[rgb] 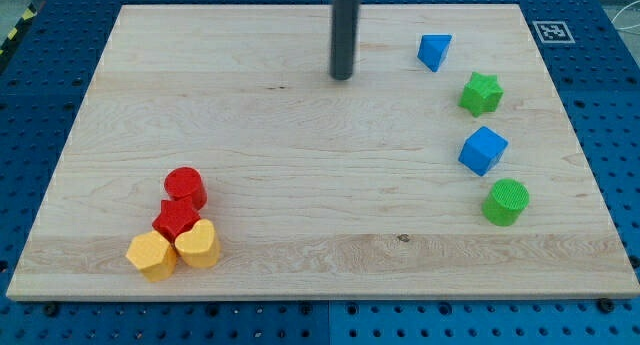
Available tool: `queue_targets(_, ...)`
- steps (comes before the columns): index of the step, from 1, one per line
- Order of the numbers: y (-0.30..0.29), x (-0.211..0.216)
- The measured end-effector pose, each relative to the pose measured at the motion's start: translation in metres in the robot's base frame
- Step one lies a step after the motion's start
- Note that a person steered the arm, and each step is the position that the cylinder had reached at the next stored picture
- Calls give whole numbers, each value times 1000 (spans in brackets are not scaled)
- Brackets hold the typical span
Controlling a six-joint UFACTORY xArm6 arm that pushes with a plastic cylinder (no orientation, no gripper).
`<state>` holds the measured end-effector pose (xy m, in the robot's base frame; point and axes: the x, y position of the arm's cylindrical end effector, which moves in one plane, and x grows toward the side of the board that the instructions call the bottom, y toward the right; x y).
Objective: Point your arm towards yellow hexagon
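Camera view shows my tip [342, 77] near the worktop [300, 135] top, well apart from the yellow hexagon [151, 256] at bottom left. No gripper exists. Approach is pending: slide diagonally toward it.

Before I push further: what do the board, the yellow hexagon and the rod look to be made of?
Board: pale wood, matte, with visible grain lines and a small knot. Yellow hexagon: uniform solid colour with a soft sheen, likely painted wood or plastic; I cannot tell which. Rod: dark, smooth, faintly glossy, probably metal or plastic. My tip sits far from the hexagon, toward the view's top.
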<state>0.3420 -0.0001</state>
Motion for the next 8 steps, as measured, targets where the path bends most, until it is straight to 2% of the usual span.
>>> queue_targets(2,-89,38)
queue_targets(4,-155,108)
queue_targets(5,-227,138)
queue_targets(6,-260,169)
queue_targets(8,-253,272)
